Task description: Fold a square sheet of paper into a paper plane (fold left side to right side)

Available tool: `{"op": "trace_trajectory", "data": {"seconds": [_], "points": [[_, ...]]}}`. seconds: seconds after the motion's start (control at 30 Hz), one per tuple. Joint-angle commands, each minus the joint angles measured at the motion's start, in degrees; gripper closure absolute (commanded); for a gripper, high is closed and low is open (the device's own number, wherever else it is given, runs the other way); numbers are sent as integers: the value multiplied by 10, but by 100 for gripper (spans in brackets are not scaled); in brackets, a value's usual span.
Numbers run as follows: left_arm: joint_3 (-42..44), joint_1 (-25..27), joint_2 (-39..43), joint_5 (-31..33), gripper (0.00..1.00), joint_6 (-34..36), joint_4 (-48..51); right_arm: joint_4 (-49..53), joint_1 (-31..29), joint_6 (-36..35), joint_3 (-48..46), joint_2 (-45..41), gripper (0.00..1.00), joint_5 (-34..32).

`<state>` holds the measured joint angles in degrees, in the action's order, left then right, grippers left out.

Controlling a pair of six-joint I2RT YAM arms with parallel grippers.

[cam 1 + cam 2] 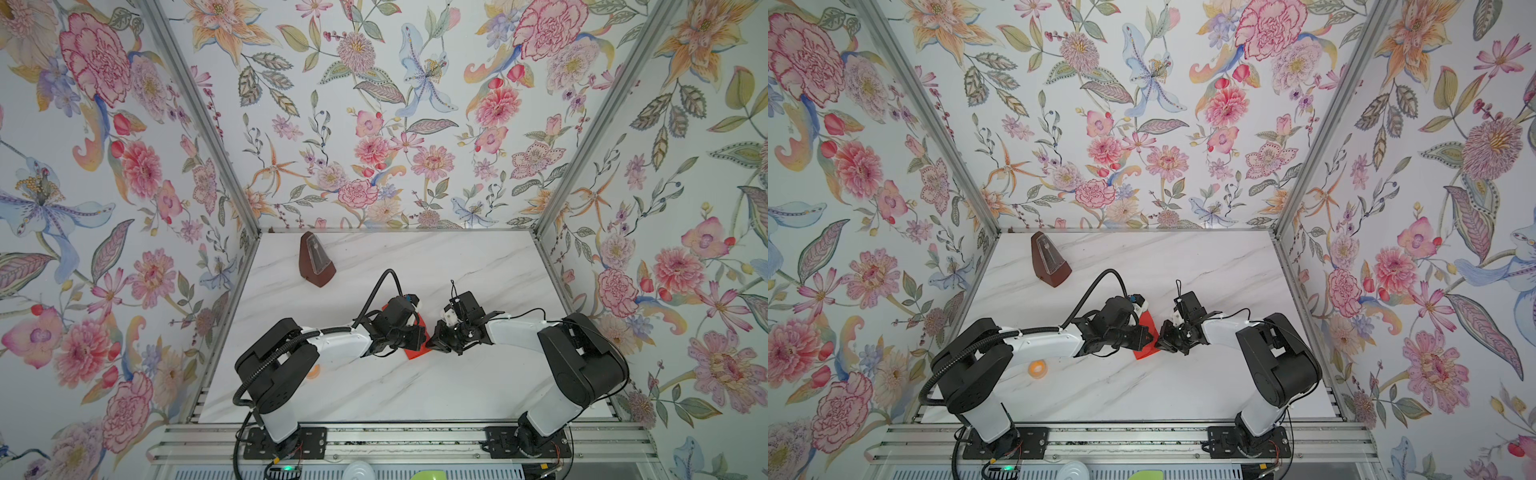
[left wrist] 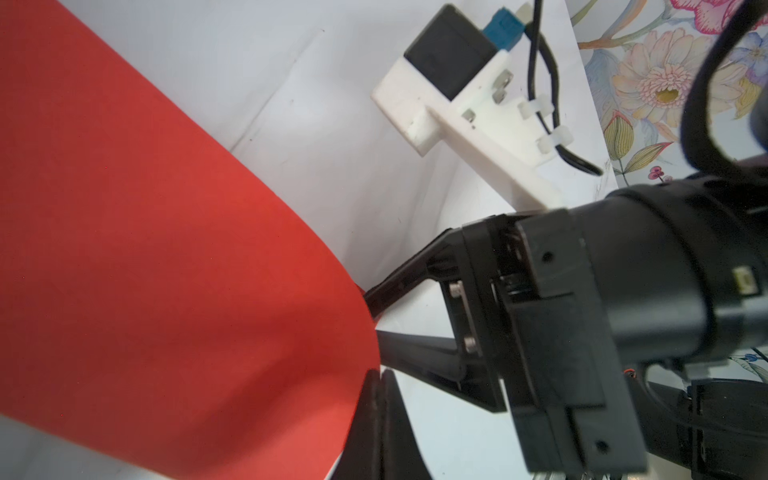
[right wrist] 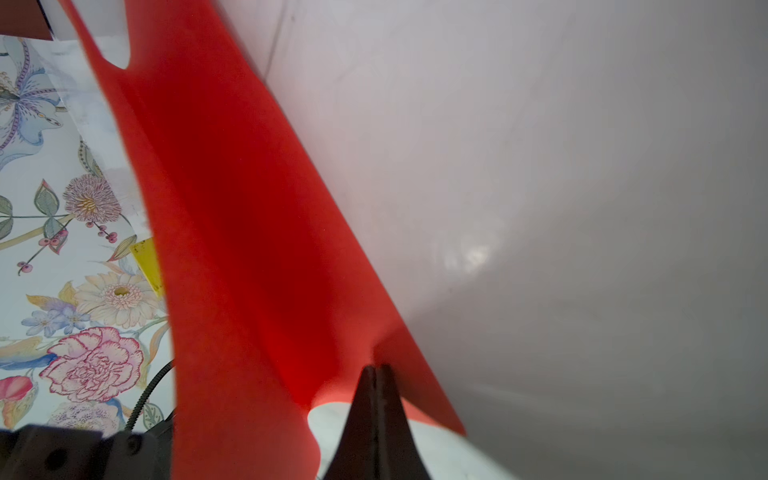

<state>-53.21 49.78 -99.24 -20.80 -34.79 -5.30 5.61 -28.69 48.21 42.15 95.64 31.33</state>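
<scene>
Red paper (image 1: 418, 354), pinched by left gripper (image 2: 376, 376) and right gripper (image 3: 376, 370) above marble table (image 1: 457, 257), floral walls (image 1: 374, 124); yellow block (image 3: 147, 266) shows in right wrist view only.

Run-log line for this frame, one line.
left gripper: shut on red paper sheet | right gripper: shut on sheet | sheet: bowed, not flat

Table: the white marble-patterned table (image 1: 457, 386) carries everything.
Back left: the dark brown pyramid-shaped metronome (image 1: 316, 262) stands near the far left corner, well apart from the rest.
Middle: the thin bright red square sheet of paper (image 1: 417, 353) sits mid-table, nearer and to the right of the metronome.
Sheet's left: the left gripper (image 2: 376, 384) pinches its edge.
Sheet's right: the right gripper (image 3: 376, 370) pinches it too, just beside the left one.
Near left: a small orange round roll (image 1: 1038, 368) lies beside the left arm, left of the sheet.
</scene>
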Motion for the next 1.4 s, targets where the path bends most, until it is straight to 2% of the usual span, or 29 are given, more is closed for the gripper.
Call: {"op": "trace_trajectory", "data": {"seconds": [0.0,0.73,1.37], "points": [[7,-13,-15,-12,100,17,20,18,-1,-15,-11,25,98,-19],[22,-76,-37,-13,100,89,71,48,-1,-30,8,29,98,-25],[0,-98,-63,-14,100,112,92,57,-1,-40,17,32,97,-25]]}}
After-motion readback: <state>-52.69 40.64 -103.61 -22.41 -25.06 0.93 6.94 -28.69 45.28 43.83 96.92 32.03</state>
